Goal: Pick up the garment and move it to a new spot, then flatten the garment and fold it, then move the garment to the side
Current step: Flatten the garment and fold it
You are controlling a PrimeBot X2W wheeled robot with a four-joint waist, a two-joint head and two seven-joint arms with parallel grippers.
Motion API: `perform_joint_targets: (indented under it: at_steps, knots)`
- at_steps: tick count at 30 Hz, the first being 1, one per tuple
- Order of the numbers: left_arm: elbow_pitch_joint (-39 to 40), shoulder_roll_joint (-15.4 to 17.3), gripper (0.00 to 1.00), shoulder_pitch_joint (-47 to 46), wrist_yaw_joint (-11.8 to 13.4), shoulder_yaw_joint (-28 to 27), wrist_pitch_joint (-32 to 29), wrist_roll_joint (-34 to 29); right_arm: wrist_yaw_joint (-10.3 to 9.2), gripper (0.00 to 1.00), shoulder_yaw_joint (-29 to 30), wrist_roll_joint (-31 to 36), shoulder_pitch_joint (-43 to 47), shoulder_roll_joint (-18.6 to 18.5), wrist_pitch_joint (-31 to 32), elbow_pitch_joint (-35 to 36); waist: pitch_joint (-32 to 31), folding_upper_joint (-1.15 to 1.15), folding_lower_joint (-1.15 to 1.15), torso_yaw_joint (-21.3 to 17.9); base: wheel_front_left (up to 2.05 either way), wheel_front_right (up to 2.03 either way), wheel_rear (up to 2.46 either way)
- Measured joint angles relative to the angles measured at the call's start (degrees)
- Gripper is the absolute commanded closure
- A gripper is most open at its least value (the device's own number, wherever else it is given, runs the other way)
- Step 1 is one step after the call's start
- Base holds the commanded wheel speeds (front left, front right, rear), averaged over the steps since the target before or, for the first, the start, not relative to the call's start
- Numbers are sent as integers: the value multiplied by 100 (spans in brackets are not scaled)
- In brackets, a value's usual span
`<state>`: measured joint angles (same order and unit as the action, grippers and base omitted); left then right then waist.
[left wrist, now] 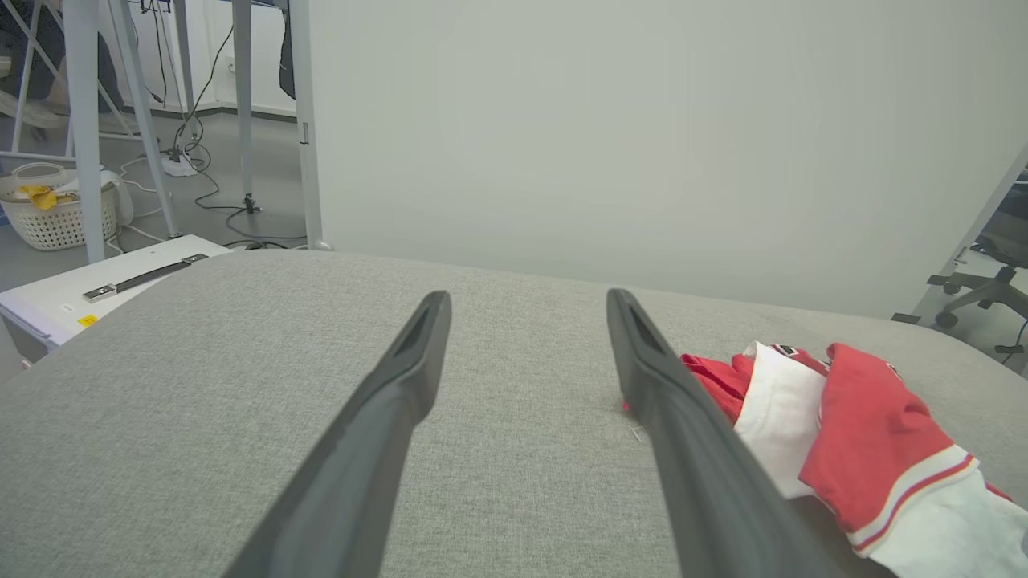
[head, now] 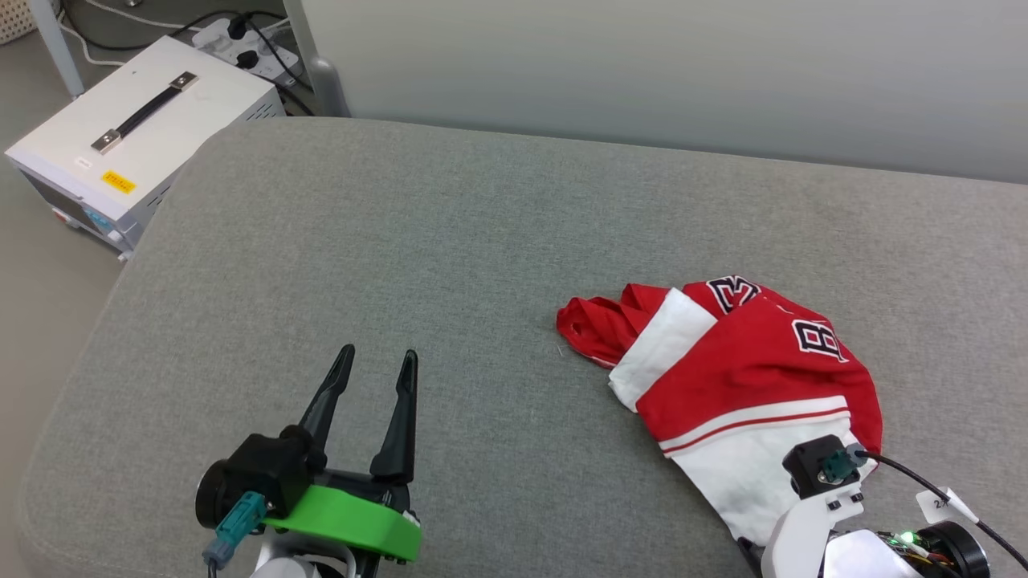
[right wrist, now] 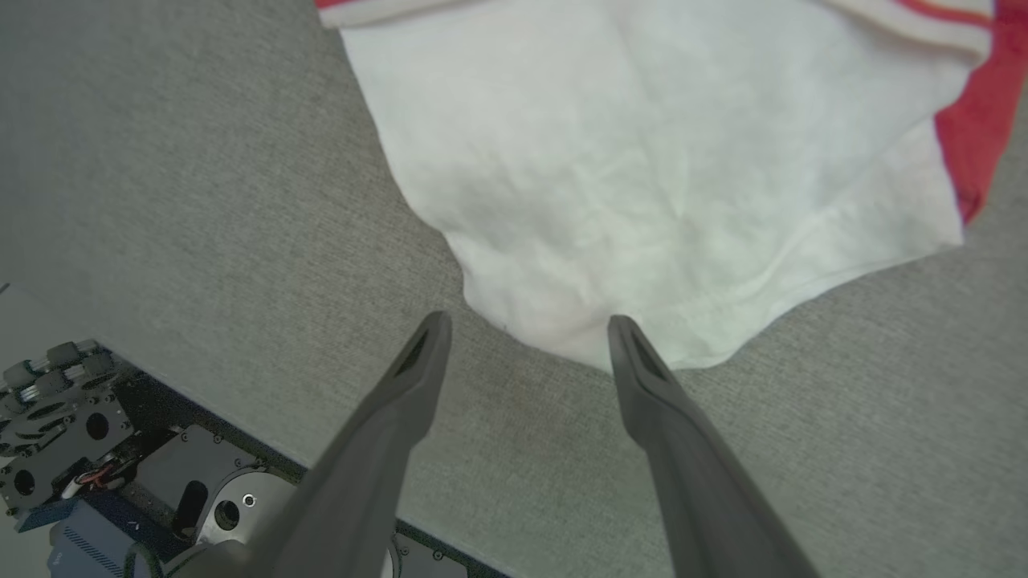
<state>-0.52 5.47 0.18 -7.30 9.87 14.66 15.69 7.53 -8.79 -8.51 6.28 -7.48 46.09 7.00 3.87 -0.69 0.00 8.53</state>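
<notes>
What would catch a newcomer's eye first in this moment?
The crumpled red-and-white garment stands out, bunched at the right of the grey cushion. The right gripper is open with its tips at the garment's white edge, while the left gripper, open too, points over bare cushion to the garment's left. A white box with a black handle sits on the floor beyond the cushion's far left corner.

The left tool [head: 379, 352] has long dark tapered fingers [head: 399, 417], a green collar [head: 345, 522] and a teal plug [head: 241, 518].
</notes>
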Motion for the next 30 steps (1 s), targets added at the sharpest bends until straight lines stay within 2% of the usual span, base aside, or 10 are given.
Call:
perform_joint_targets:
  at_steps: [4, 13, 15, 24, 27, 30]
  knots:
    - [-16, 9, 0, -58, 0, 41, 0, 7, 0, 0, 182, 230, 2, 57, 133, -167, 148, 0, 0, 150, 0, 0, 0]
    - [-46, 62, 0, -153, 0, 86, 1, 15, 0, 0, 225, 331, -19, 143, 3, -597, 387, 0, 0, 368, 0, 0, 0]
    - [-48, 69, 0, -156, 0, 85, 0, 16, 0, 100, 222, 348, -51, 118, 4, -691, 420, 0, 0, 378, 0, 0, 0]
    - [-107, 86, 0, -155, -1, 66, 0, 15, 8, 100, 493, 379, -80, 8, -45, -766, 334, 0, 0, 211, 0, 0, 0]
    - [-111, 81, 0, -154, -1, 57, 1, 15, 8, 100, 776, 372, -11, -209, 54, -626, 268, 0, 0, 116, 0, 0, 0]
    - [-152, 89, 0, -154, -1, 129, 0, 31, 8, 100, 1190, 363, 103, -667, 211, -480, 212, 0, 0, 5, 0, 0, 0]
